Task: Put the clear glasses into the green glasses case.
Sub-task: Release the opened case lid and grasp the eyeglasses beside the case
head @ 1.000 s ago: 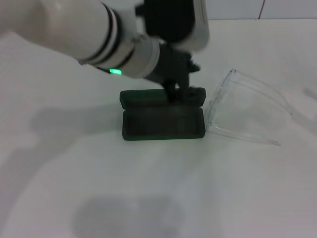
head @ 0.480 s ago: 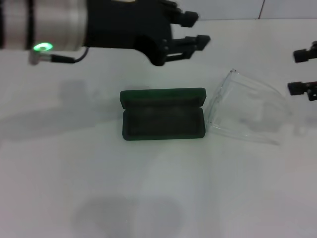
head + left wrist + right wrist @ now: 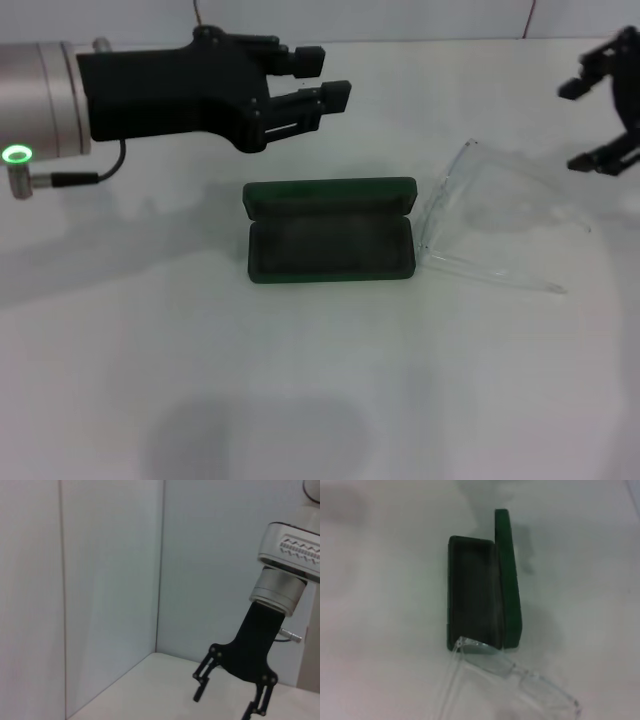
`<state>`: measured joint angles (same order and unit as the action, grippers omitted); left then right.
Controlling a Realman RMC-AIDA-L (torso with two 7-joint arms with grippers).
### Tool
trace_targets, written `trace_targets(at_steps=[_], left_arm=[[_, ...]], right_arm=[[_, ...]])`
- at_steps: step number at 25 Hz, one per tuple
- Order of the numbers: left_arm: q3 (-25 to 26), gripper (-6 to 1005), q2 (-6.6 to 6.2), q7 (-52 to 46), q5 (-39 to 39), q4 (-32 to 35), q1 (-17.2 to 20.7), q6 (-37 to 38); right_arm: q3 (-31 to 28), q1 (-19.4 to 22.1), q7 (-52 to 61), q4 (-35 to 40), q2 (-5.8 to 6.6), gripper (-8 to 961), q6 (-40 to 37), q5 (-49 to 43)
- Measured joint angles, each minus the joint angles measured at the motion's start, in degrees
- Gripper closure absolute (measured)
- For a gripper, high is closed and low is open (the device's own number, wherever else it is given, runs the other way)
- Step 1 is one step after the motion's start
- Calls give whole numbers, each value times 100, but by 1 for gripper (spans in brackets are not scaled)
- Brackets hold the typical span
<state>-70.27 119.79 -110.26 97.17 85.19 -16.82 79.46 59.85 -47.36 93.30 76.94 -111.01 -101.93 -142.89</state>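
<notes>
Green glasses case lies open, empty; clear glasses just beside it, temples apparently unfolded. Right gripper above glasses, jaws spread. Left gripper aloft, jaws slightly apart. Descend squarely, pinch the frame gently.

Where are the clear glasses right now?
In the head view, the clear glasses lie on the table right of the open green glasses case, beside its end, below the right gripper.

We find no words, brand marks or numbers that we can read in any view. The open green glasses case shows us only plain dark surfaces, and the clear glasses beside it carry no print we can make out.
</notes>
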Motion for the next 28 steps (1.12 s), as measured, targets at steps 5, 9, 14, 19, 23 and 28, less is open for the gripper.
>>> trace_targets(at_steps=[5, 9, 14, 19, 23, 28], left_arm=[[27, 579, -3, 231, -64, -371, 21, 22], [53, 578, -27, 460, -42, -407, -22, 30], [101, 580, -32, 857, -4, -463, -110, 33], [116, 581, -35, 1149, -4, -575, -120, 41], [116, 581, -35, 1164, -19, -593, -80, 43], [70, 580, -13, 1368, -129, -620, 84, 140]], right_arm=[[104, -405, 1144, -298, -396, 171, 723, -850], [772, -543, 3214, -403, -444, 171, 818, -1537], [877, -766, 4614, -704, -469, 170, 257, -1509], [324, -748, 5207, -810, -455, 170, 224, -1196], [-617, -833, 5431, -1295, -410, 184, 56, -938], [-691, -691, 4535, -1402, -292, 270, 245, -516]])
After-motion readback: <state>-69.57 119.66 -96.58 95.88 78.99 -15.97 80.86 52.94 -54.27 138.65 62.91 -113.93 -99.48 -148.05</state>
